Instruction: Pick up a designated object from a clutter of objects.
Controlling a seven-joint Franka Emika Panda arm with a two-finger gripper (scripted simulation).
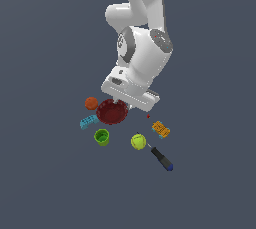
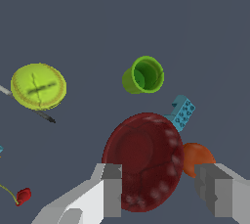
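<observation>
You've got the Panda arm (image 1: 142, 48) reaching down from the top of the exterior view, wrist over the clutter; gripper (image 2: 161, 191) sits above the dark red bowl (image 1: 112, 112), fingers (image 2: 110, 191) spread apart, one on each side of the bowl's rim in the wrist view; whether they touch it, I can't tell.

Bowl lies open side up on the floor (image 1: 45, 173), near the middle of the pile, partly covered by the hand in the exterior view; biggest of the loose items.

Screwdriver (image 1: 161, 158) lies furthest out, toward the exterior view's lower right, black handle with blue end, tip just beside the yellow-green ball (image 1: 138, 141); green cup (image 1: 102, 136) stands upright below the bowl, apart from it; orange block (image 1: 160, 129) sits off to the exterior view's right; cyan block (image 1: 88, 121) lies just beside the bowl on the exterior view's left; orange ball (image 1: 91, 103) close to the bowl's rim above that; small red item (image 2: 23, 196) with a thin stem shows at the wrist view's edge.
</observation>
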